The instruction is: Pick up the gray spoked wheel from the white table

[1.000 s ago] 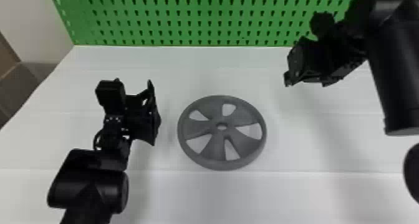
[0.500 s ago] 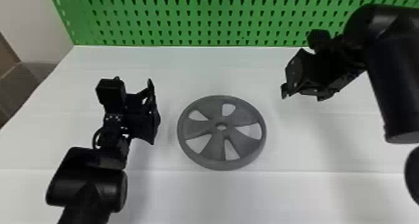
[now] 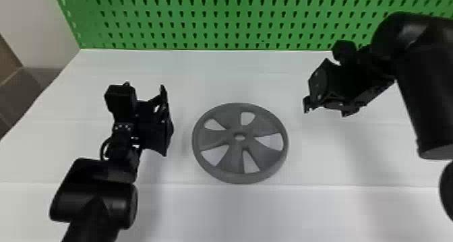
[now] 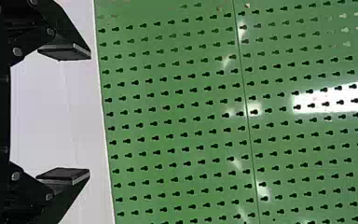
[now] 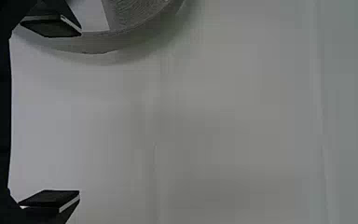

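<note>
While the left gripper [image 4: 90,113] hangs to the left of the gray wheel [image 3: 214,138], jaws well apart and aimed at the back board, there's nothing in its grip. The wheel's flat in the middle of the white desk [image 3: 229,214], so I'd call this the approach, no pickup yet. Over on the right, the right gripper [image 5: 80,113] hangs beside the wheel, its jaws wide apart and empty too. My guess is that one does the grab: shift over toward the wheel, drop down, get the jaws around the rim, then squeeze and lift.

As for the room, far left there's some brown stuff [image 3: 15,93] next to a pale wall [image 3: 33,25], then a green pegboard [image 3: 215,22] across the back. Desk's smooth, with a seam running sideways near the wheel's front edge.
</note>
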You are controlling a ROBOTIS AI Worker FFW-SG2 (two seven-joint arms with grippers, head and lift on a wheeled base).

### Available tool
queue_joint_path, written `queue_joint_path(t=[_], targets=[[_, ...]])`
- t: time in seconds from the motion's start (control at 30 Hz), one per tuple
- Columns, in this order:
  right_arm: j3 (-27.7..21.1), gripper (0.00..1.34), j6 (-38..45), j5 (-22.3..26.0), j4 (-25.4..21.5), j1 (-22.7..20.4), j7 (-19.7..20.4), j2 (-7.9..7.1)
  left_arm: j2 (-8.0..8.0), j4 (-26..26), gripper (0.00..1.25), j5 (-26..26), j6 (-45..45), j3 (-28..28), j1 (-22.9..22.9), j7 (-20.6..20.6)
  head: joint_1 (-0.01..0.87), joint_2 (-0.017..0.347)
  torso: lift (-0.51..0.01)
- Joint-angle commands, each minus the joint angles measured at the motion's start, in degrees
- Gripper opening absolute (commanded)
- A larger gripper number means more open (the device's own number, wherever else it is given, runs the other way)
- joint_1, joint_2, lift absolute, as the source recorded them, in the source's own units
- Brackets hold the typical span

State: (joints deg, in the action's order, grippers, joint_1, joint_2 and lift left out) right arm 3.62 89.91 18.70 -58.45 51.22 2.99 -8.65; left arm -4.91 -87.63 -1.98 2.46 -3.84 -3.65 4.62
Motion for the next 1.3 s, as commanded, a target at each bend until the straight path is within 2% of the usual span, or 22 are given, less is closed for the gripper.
queue_joint_path(t=[0.0,0.17,0.47,0.8,1.0,1.27], targets=[[2.18,1.26,0.17,1.43,1.68,1.16,0.00,-0.76,-0.01,0.00,0.88,-0.05,0.00,-0.21,-0.22,-0.05,0.782,0.057,-0.097],[4.03,1.26,0.17,3.19,3.08,1.77,0.00,-1.37,-0.10,0.00,0.88,-0.13,-0.26,-0.38,-0.39,0.04,0.782,0.057,-0.097],[3.85,1.25,0.17,3.71,3.17,1.25,0.00,-1.99,-0.10,0.00,0.88,-0.22,-0.26,-0.47,-0.48,0.04,0.782,0.057,-0.097],[3.41,1.25,0.17,3.80,3.17,0.63,0.00,-1.64,-0.10,0.00,0.88,-0.31,-0.26,-0.47,-0.57,-0.05,0.782,0.057,-0.097],[3.06,1.25,0.17,3.45,3.17,0.02,0.00,-0.32,-0.19,0.00,0.88,-0.31,-0.26,-0.47,-0.48,0.04,0.782,0.057,-0.097],[1.13,1.25,0.17,-1.65,3.00,-0.95,0.00,4.16,-0.28,0.00,0.88,-0.49,-0.26,-0.47,-0.48,-0.05,0.782,0.057,-0.097]])
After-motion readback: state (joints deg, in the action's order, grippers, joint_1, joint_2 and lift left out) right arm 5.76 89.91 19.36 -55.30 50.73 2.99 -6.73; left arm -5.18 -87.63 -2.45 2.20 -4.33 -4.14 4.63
